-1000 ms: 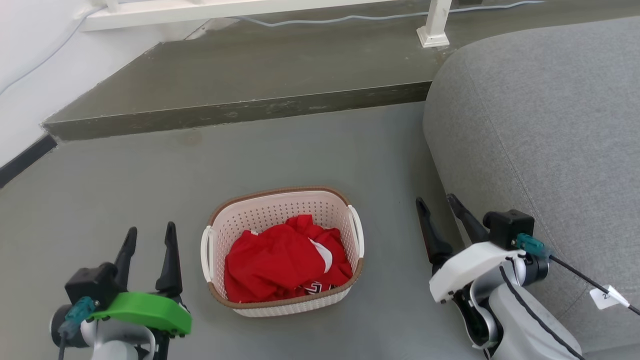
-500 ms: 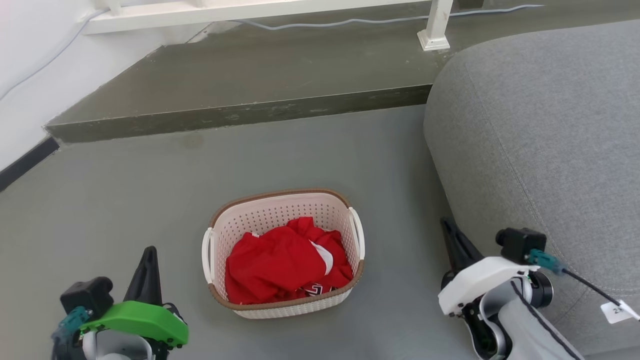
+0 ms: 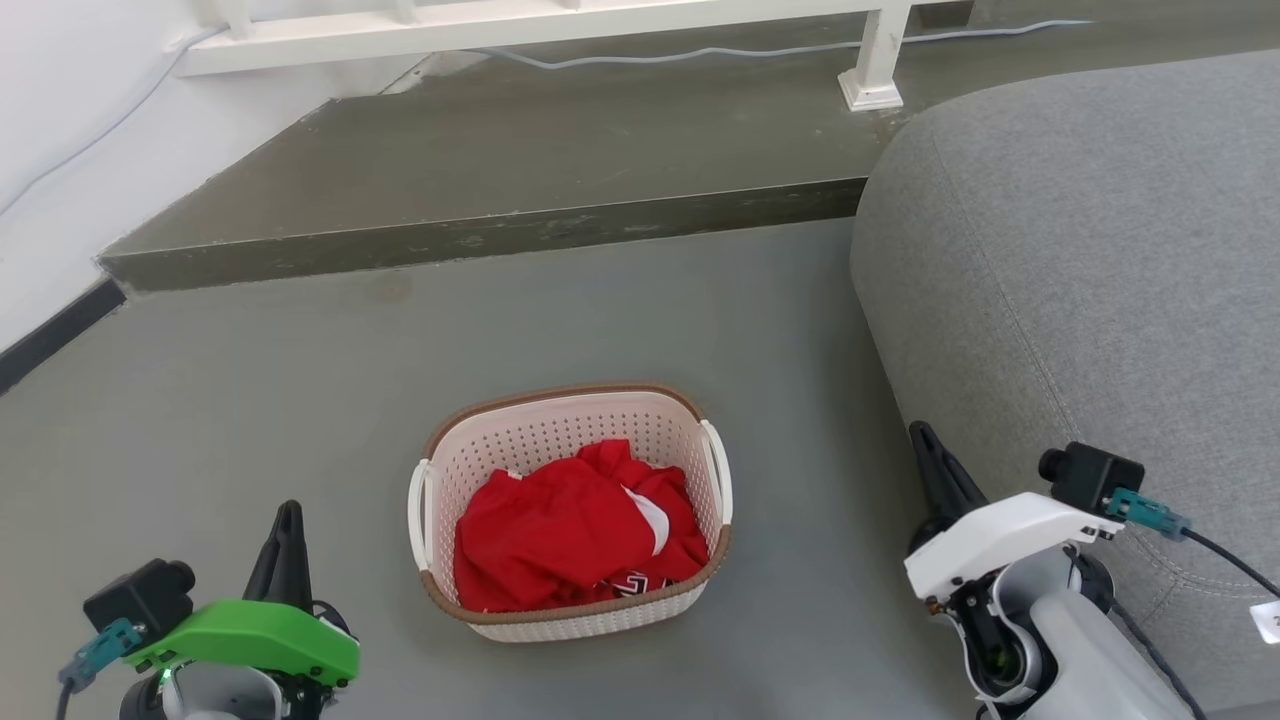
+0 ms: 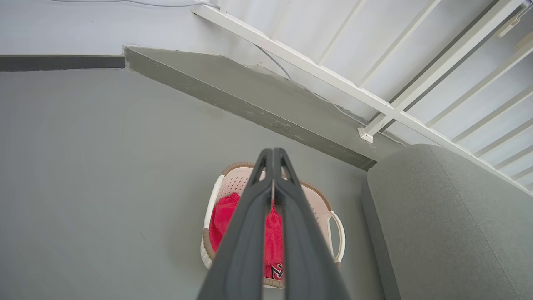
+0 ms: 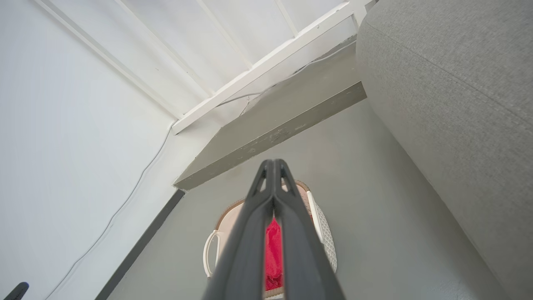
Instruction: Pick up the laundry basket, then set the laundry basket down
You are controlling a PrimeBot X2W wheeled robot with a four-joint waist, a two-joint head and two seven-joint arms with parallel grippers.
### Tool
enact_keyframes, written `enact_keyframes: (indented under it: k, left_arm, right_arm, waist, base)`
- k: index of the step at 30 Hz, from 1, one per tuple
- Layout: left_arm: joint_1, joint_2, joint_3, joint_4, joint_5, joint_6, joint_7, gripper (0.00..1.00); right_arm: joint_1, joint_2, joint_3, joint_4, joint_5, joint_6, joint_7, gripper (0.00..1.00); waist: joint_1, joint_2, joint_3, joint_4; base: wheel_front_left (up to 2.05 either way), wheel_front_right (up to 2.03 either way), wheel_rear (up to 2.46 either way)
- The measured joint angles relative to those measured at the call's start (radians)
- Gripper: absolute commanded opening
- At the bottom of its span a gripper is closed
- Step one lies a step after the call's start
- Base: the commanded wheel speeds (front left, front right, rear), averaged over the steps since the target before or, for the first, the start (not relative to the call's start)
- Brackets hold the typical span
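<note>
Fingers on the left gripper (image 3: 287, 540) are pressing together at the tips and are holding nothing. In the left wrist view the two dark fingers (image 4: 250, 233) are meeting in a point, with the basket far below them. The right gripper (image 3: 935, 475) is looking the same way: its fingers (image 5: 250, 237) are touching at the tips, and nothing is sitting between them.

Both grippers are hanging low, one on each side of the laundry basket (image 3: 520, 435), and both are well apart from it. The left one is sitting by the basket's near left corner. The right one is sitting off to the basket's right, just beside the gray sofa (image 3: 1080, 260).

The laundry basket is resting flat on the gray floor (image 3: 250, 400), between the two arms. A red shirt (image 3: 570, 530) is lying bunched up inside it. The white loop handles, the left handle (image 3: 417, 515) and the right handle (image 3: 719, 470), are sticking out on its two sides, and nothing is touching them. Behind the basket a raised step (image 3: 480, 190) is running across the floor, with a white railing (image 3: 520, 20) on top.

I think the job is only starting, or the basket is already set down; I cannot tell which. If the pick-up is still to come, both grippers are needing to spread their fingers, move in toward the side handles, and close on them evenly so the basket is not tipping. The right arm is needing care so it is not rubbing the sofa.
</note>
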Motion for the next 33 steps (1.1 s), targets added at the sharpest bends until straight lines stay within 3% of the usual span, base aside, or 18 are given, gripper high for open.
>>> enact_keyframes:
  k: [33]
  left_arm:
    - [-0.001,-0.001,0.056,-0.022,-0.418,-0.012,0.122,0.0]
  right_arm:
    - [0.028,0.006,-0.187,-0.059,0.391,0.053,0.119,0.0]
  waist:
    - [0.0,0.0,-0.025,0.011]
  base:
    - [0.0,0.0,0.0]
